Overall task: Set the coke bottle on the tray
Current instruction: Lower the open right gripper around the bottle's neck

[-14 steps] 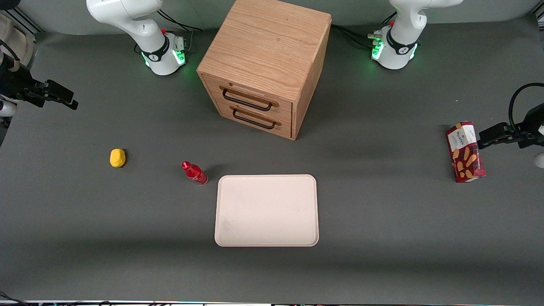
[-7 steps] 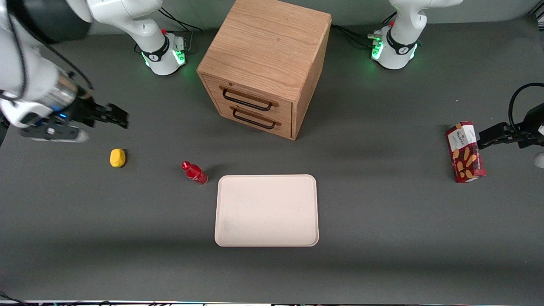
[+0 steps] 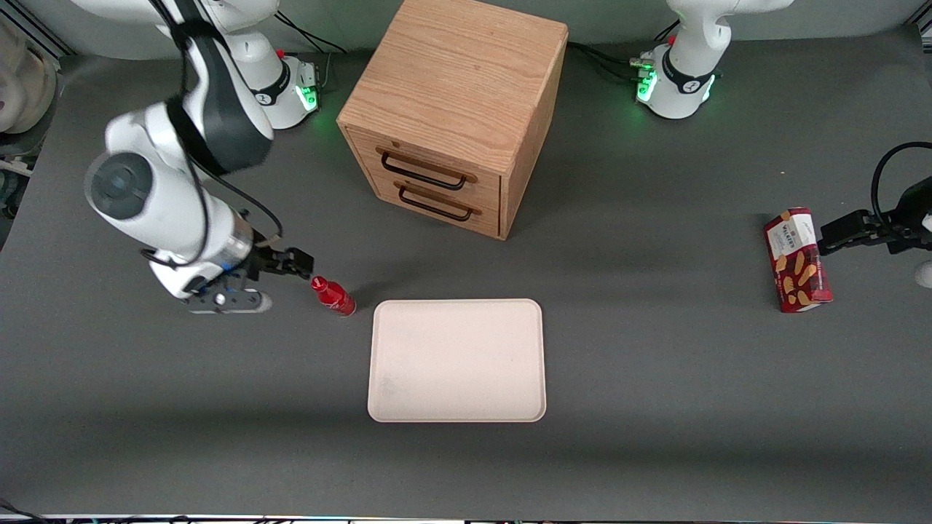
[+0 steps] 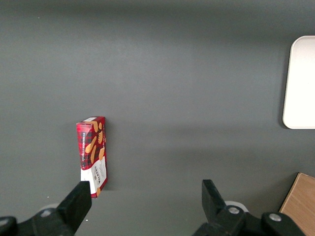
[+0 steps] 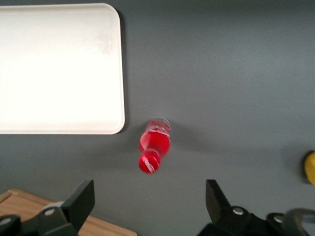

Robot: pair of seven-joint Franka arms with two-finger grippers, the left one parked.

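Gripper (image 3: 300, 263) of the right arm is being held wide open, empty, still high above the cap | small red coke bottle (image 3: 333, 296) is standing just beside the pale cream rectangular tray (image 3: 456, 360), not on it | fingers are being advised to straddle the body below the neck before closing.

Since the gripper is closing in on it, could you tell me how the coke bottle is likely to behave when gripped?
The coke bottle stands upright, narrow and small, so a sideways nudge would probably tip it, then roll it. Its smooth round body may slip between the open gripper fingers.
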